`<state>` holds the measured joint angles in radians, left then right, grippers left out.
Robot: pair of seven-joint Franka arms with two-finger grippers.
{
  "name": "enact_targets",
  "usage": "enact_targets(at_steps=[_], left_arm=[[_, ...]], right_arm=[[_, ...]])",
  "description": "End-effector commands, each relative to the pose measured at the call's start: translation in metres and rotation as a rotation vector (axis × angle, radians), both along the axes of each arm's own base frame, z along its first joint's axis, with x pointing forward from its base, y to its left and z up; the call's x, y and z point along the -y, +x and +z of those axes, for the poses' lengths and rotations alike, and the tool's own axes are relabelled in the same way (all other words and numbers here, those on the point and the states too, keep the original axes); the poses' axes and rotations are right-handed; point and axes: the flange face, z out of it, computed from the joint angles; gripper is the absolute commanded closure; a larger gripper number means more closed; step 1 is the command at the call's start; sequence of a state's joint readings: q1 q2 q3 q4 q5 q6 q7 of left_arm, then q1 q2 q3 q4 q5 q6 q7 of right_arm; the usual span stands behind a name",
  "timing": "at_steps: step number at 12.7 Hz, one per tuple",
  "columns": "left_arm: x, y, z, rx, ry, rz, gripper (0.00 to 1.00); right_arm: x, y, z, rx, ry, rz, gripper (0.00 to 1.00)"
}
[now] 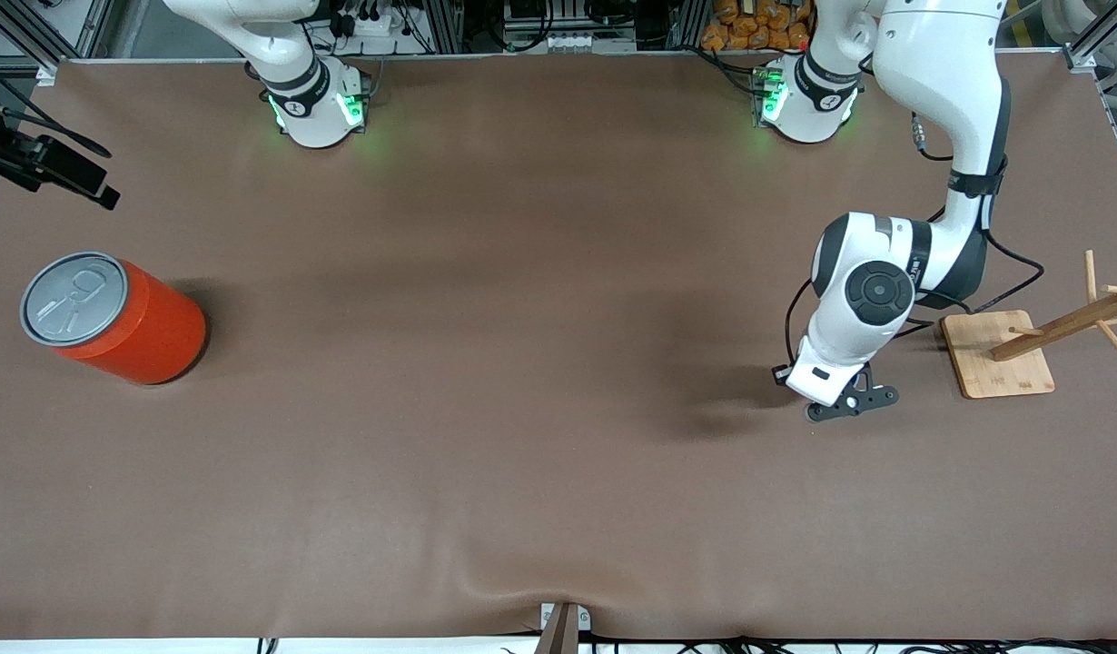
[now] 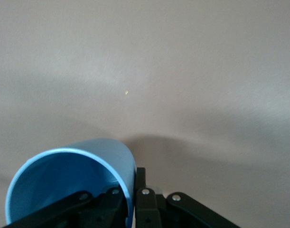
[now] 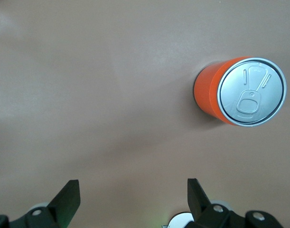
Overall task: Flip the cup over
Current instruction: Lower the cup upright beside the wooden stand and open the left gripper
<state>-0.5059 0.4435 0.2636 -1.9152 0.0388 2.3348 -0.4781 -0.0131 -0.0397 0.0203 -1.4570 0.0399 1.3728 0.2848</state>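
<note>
Orange can: a large orange metal can (image 1: 113, 318) with a grey pull-tab lid stands on the brown counter (image 1: 522, 363) at the right arm's end; no part in the job.
Right gripper: the right gripper (image 3: 133, 199) is high over the counter near its own base, waiting; its fingers (image 3: 69, 197) are spread wide and hold nothing.
Cup: the small light-blue tapered plastic cup (image 2: 73, 183), darker blue inside, is in the left gripper's grasp over the counter toward the left arm's end, tipped so that its open mouth faces the left wrist camera. In the front view the wrist hides it.
Left gripper: the left gripper (image 2: 128, 199) has its fingers (image 2: 145, 204) drawn close, one inside the rim and one outside, pinching the cup wall.
Handling: I judge it very light, fairly stiff, with a thin wall that may flex and a smooth face that may slip; the rim pinch suits it, with a gentle squeeze.
Wooden stand: a pale wooden base with slanted pegs (image 1: 999, 354) sits just beside the left arm, toward the edge.
</note>
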Motion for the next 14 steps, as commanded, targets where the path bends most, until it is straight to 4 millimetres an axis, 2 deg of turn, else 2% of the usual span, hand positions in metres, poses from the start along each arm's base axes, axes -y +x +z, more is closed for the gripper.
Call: enact_targets(at_steps=[1, 2, 3, 4, 5, 7, 10, 12, 14], left_arm=[[-0.006, -0.009, -0.007, 0.007, 0.021, -0.001, 1.0], [-0.013, -0.007, -0.009, 0.011, 0.02, 0.01, 1.0], [-0.014, -0.006, -0.009, 0.012, 0.018, 0.013, 0.93], [-0.014, -0.006, -0.01, 0.01, 0.014, 0.022, 0.28], [-0.014, -0.005, -0.007, 0.014, 0.011, 0.02, 0.0], [-0.026, 0.004, 0.019, 0.052, -0.005, 0.028, 0.0], [-0.043, 0.011, 0.076, 0.112, -0.036, 0.028, 0.0], [-0.076, 0.009, 0.114, 0.102, -0.039, -0.04, 0.0], [-0.115, 0.002, 0.147, 0.08, -0.042, -0.105, 0.0]], right_arm=[[0.0, 0.002, 0.003, -0.004, -0.01, 0.005, 0.0], [0.0, 0.002, 0.003, -0.004, -0.01, 0.003, 0.0], [0.001, 0.002, 0.003, -0.004, -0.01, 0.002, 0.0], [0.002, 0.002, 0.003, -0.004, -0.009, 0.001, 0.0], [0.0, 0.002, 0.003, -0.004, -0.009, 0.004, 0.0], [-0.001, 0.002, 0.002, -0.006, -0.009, 0.007, 0.0], [-0.001, 0.001, 0.002, -0.01, -0.009, 0.008, 0.0], [-0.003, 0.001, 0.001, -0.011, -0.009, 0.046, 0.0], [0.004, 0.001, 0.002, -0.004, 0.0, 0.2, 0.0]])
